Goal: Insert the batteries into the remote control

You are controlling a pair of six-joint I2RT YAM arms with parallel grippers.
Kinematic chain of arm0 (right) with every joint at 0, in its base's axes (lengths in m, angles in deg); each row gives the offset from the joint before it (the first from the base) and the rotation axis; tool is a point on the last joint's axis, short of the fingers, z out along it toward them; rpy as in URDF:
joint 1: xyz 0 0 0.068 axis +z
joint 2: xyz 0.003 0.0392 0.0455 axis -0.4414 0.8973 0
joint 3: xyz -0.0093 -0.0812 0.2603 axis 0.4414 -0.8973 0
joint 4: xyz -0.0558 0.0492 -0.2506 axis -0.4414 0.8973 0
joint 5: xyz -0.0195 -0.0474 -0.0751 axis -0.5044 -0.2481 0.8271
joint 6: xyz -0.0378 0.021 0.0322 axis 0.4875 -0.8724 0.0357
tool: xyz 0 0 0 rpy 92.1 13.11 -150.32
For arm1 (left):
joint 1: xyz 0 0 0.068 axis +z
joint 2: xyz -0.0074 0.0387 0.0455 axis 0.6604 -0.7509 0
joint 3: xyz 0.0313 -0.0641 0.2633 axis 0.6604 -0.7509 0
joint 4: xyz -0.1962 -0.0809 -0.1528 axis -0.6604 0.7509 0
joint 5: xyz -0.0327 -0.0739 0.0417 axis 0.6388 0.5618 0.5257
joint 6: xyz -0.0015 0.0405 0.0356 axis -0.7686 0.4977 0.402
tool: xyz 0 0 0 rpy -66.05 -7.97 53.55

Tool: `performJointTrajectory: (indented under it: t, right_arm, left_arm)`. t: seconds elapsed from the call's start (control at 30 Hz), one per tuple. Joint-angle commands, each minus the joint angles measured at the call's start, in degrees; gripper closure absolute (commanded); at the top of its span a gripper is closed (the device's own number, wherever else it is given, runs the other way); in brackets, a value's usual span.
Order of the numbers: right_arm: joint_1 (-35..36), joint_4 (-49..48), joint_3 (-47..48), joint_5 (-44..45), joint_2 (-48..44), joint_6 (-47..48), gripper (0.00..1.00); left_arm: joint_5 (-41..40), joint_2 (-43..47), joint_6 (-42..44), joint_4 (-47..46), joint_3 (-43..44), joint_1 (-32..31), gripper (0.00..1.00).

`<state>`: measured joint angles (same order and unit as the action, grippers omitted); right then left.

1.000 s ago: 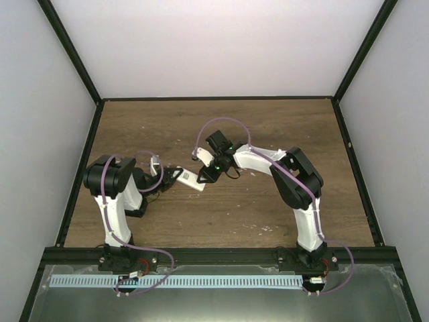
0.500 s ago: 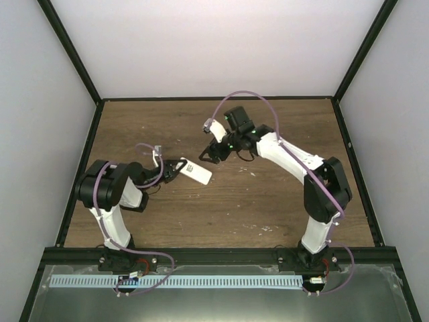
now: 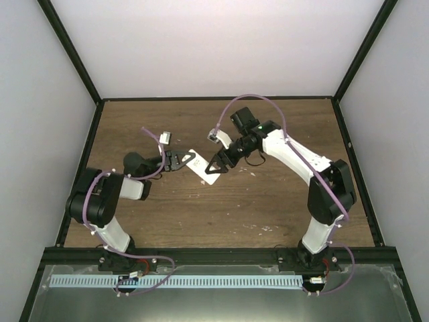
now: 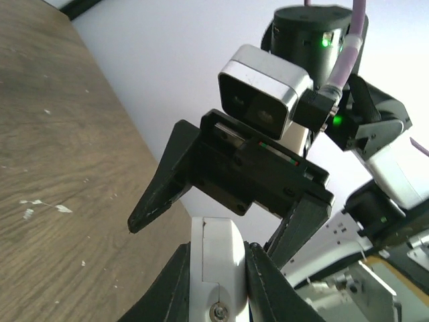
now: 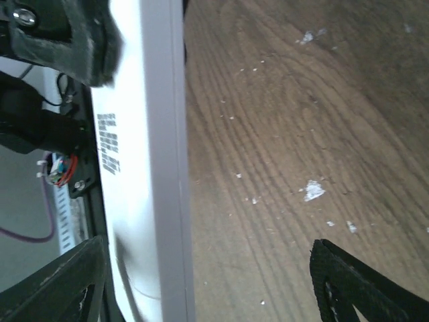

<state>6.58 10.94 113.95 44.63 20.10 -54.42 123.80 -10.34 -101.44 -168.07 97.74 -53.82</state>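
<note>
Two-armed here: clamping the remote control (image 3: 206, 172) in the left gripper (image 3: 186, 159) over the middle of the worktop (image 3: 268, 201), hanging the right gripper (image 3: 216, 166) released astride its free end. Seeing no batteries. Risking, on closing off-centre, levering it loose.

Dark wood-grain table (image 3: 221, 215) across centre frame, flecked with pale specks. Plain white wall panels (image 3: 214, 47) on three sides; black frame struts (image 3: 70, 50) at corners. Light even, diffuse.
</note>
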Motion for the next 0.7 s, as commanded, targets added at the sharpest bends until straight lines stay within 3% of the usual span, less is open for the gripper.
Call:
performJointTrajectory:
  t: [0.0,0.33,0.67]
  right_arm:
    - [0.2,4.2,1.0,-5.5,-2.5,1.5,0.25]
    - [0.4,6.6,-0.7,-14.1,-2.3,3.8,0.51]
    - [2.4,8.5,0.7,-15.6,0.2,4.8,0.74]
  left_arm:
    - [5.4,1.0,-0.9,-1.0,2.6,-1.4,1.0]
    - [8.2,1.0,-4.1,-5.6,5.4,-2.3,1.0]
    - [9.0,0.7,-4.0,-5.6,6.2,-2.5,1.0]
